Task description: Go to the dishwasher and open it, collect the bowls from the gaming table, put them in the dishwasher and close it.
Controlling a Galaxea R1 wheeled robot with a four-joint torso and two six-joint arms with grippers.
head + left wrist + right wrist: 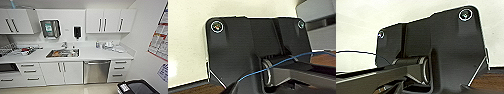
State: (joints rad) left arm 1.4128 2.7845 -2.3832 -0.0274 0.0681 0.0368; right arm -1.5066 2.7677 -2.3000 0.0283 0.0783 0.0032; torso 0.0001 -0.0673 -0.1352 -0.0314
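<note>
The dishwasher (96, 71) stands under the white counter, right of the sink cabinet, its brushed steel door closed and its bar handle across the top. The gaming table and the bowls are out of view. Both wrist views look along the robot's dark plate and jointed bar toward a pale floor and a strip of brown.
A steel sink (62, 53) sits in the white counter (100, 53), with clutter at the left and small items at the right. White drawers (119, 71) stand right of the dishwasher. A wall with posters (160, 37) closes the right side. A dark device (137, 88) stands at bottom right.
</note>
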